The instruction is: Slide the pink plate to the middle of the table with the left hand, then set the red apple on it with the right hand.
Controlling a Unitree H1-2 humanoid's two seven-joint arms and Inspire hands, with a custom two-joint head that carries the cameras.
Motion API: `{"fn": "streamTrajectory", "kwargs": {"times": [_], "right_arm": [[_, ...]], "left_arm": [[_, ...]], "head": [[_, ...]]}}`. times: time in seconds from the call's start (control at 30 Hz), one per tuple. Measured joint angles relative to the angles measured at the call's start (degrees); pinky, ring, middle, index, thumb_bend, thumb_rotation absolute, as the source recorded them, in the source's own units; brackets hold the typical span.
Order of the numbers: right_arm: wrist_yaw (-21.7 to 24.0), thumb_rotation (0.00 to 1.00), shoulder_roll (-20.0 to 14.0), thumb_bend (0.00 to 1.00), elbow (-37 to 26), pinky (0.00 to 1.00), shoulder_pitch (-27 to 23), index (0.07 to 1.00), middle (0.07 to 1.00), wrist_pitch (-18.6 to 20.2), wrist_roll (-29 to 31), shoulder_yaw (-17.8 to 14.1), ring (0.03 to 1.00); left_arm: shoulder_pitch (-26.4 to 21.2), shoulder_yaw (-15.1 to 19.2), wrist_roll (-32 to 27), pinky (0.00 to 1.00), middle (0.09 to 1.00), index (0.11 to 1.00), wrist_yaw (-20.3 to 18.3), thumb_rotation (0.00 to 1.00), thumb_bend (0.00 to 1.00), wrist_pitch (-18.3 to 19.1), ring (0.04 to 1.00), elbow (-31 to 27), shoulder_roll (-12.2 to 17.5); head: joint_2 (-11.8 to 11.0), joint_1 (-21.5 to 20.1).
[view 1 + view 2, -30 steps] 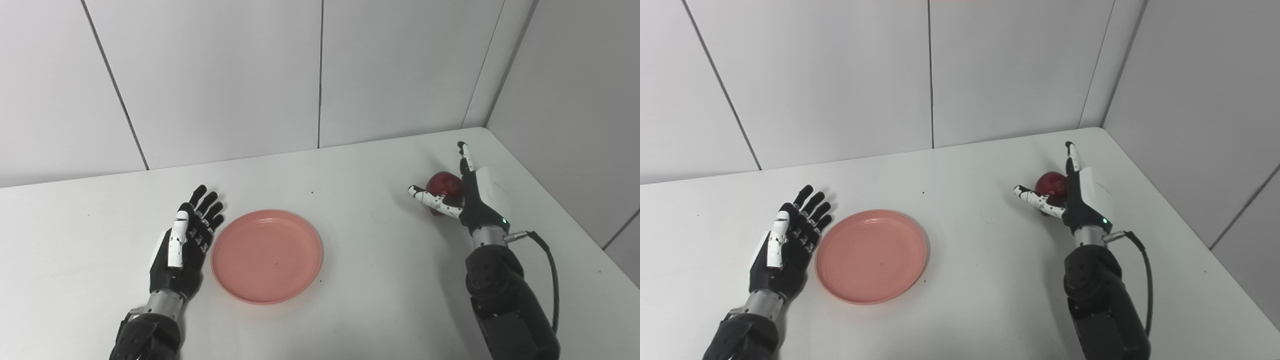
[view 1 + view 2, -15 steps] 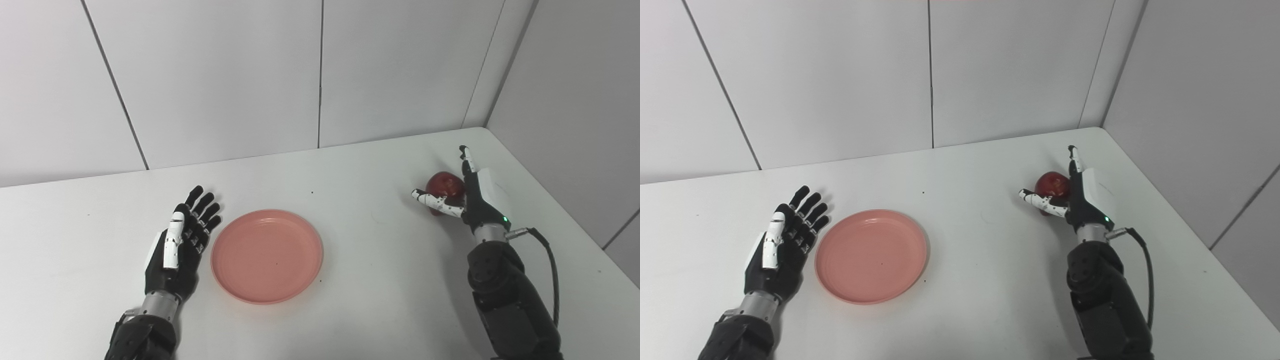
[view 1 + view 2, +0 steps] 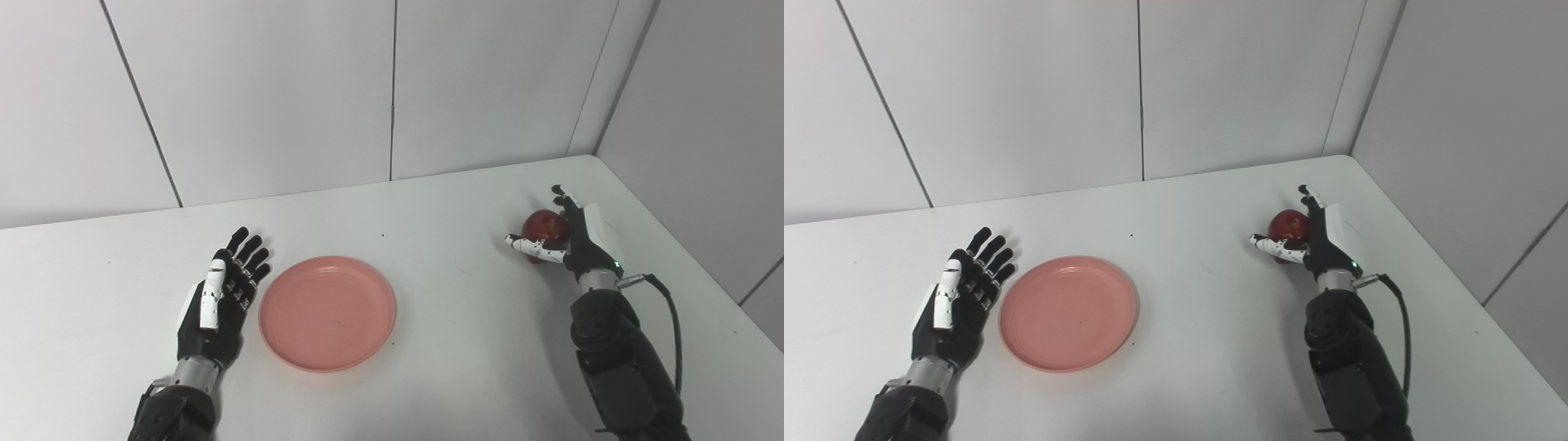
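Only one hand is busy: the right hand (image 3: 572, 236), open a second ago, now curls around the red apple (image 3: 544, 226) at the table's (image 3: 465, 343) three o'clock, while the open left hand (image 3: 220, 294) stays still beside the pink plate (image 3: 327, 313), suggesting pickup begins.

White table (image 3: 429, 343), matte, set into a corner of grey wall panels. Pink plate (image 3: 327, 313) lies flat near the middle, left of centre. Red apple (image 3: 544, 226) sits on the surface near the far right corner, well apart from the plate.
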Motion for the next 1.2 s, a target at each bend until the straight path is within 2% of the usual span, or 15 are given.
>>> {"fn": "streamTrajectory", "kwargs": {"times": [0.1,0.2,0.23,0.27,0.33,0.37,0.4,0.47,0.8,0.97,1.07,1.2], "right_arm": [[-0.2,0.16,-0.3,0.92,1.3,0.55,-0.2,0.650,0.640,-0.2,0.2,0.4,0.602],[-0.7,0.08,-1.2,0.88,2.5,0.50,-0.5,0.589,0.585,-1.0,0.2,1.1,0.543],[-0.8,0.11,-1.5,0.71,2.6,0.49,-0.5,0.540,0.576,-1.3,0.2,1.2,0.535],[-1.0,0.12,-1.7,0.62,2.7,0.49,-0.5,0.515,0.564,-1.7,0.3,1.5,0.524],[-1.6,0.13,-1.9,0.54,3.0,0.47,-0.6,0.492,0.548,-2.4,0.3,1.8,0.508],[-1.8,0.13,-2.0,0.53,3.2,0.46,-0.6,0.489,0.546,-2.7,0.3,2.0,0.505],[-1.9,0.05,-2.0,0.53,3.3,0.45,-0.6,0.479,0.522,-2.8,0.2,2.3,0.495],[-2.2,0.01,-2.0,0.53,3.7,0.44,-0.9,0.474,0.507,-2.8,0.1,2.6,0.483],[-3.3,0.00,-2.1,0.53,4.3,0.38,-1.3,0.496,0.473,-2.9,0.4,2.9,0.443],[-3.9,0.00,-2.1,0.53,1.3,0.36,-1.1,0.511,0.456,-2.9,0.4,2.7,0.421],[-3.8,0.00,-1.9,0.53,-2.8,0.34,-0.8,0.518,0.444,-2.8,1.3,2.2,0.401],[-3.8,0.00,-1.8,0.53,-6.4,0.37,-0.9,0.507,0.463,-2.8,1.2,2.3,0.429]], "left_arm": [[0.1,0.0,0.0,0.94,0.939,0.926,0.0,1.00,0.37,0.1,0.933,-0.3,0.0],[0.2,0.1,0.0,0.94,0.940,0.926,0.0,1.00,0.38,0.1,0.933,-0.3,0.0],[0.2,0.1,0.0,0.94,0.939,0.926,0.0,1.00,0.38,0.1,0.933,-0.3,0.0],[0.2,0.1,0.0,0.94,0.939,0.925,0.0,1.00,0.38,0.1,0.933,-0.3,0.0],[0.2,0.1,0.0,0.94,0.938,0.925,0.0,1.00,0.37,0.1,0.932,-0.3,0.0],[0.2,0.1,0.0,0.94,0.939,0.926,0.0,1.00,0.38,0.1,0.933,-0.3,0.0],[0.2,0.1,0.0,0.94,0.939,0.926,0.0,1.00,0.38,0.1,0.933,-0.3,0.0],[0.2,0.2,0.0,0.94,0.939,0.927,0.0,1.00,0.38,0.1,0.934,-0.3,0.0],[0.2,0.1,0.0,0.95,0.943,0.928,0.0,1.00,0.38,0.1,0.936,-0.2,0.0],[0.3,0.1,0.0,0.95,0.944,0.928,0.0,1.00,0.38,0.1,0.937,-0.2,-0.1],[0.3,0.1,0.0,0.94,0.938,0.923,0.0,1.00,0.37,0.1,0.932,-0.2,-0.2],[0.4,0.1,0.1,0.95,0.941,0.922,0.2,1.00,0.37,0.1,0.936,-0.4,-0.3]], "head": [[0.0,0.3],[0.0,0.3],[0.0,0.4],[0.0,0.4],[0.0,0.4],[0.0,0.4],[0.0,0.4],[-0.1,0.4],[-0.6,1.0],[-1.1,1.4],[-1.3,1.9],[-1.7,2.7]]}}
